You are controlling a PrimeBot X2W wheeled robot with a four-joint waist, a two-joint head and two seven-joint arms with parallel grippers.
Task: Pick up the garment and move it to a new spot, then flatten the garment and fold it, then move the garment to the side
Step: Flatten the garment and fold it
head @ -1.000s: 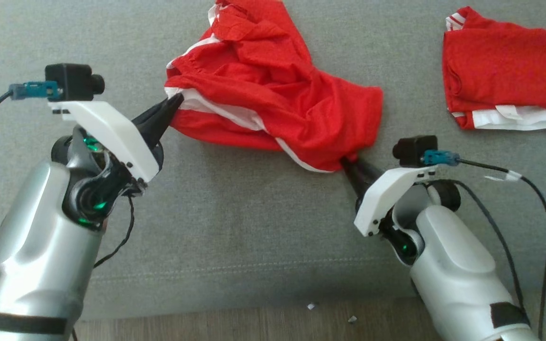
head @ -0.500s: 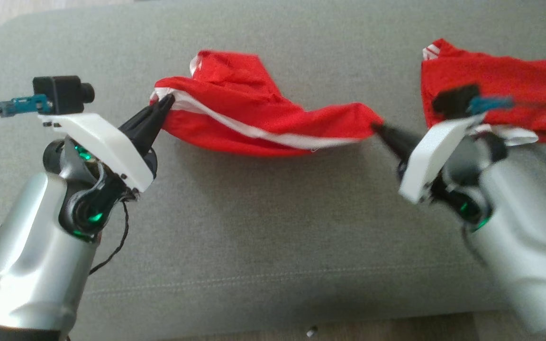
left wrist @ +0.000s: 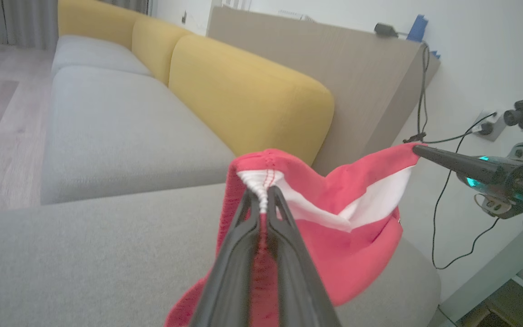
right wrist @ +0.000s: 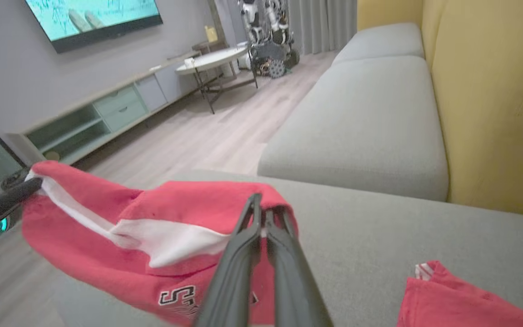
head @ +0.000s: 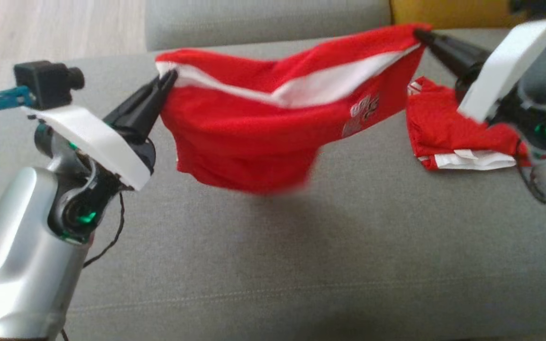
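Note:
The garment (head: 254,128) is red with a white band and a printed logo, and it hangs in the air above the grey sofa seat (head: 263,265), stretched between both grippers. My left gripper (head: 168,78) is shut on its left corner, at the white band (left wrist: 261,181). My right gripper (head: 419,34) is shut on its right corner, higher and farther back. The left wrist view shows the cloth (left wrist: 357,218) sagging between the two grips. In the right wrist view my fingers (right wrist: 261,213) pinch the red edge, logo (right wrist: 177,295) below.
A second red garment (head: 448,137), folded with white trim showing, lies on the seat at the right, also seen as red cloth (right wrist: 461,299) in the right wrist view. Yellow back cushions (left wrist: 243,91) run behind the seat. Wooden floor (head: 50,28) lies off the left.
Both grippers have lifted the garment off the seat and pulled it taut; the right arm rose and moved out to the right. The head camera has tilted up, showing more sofa.

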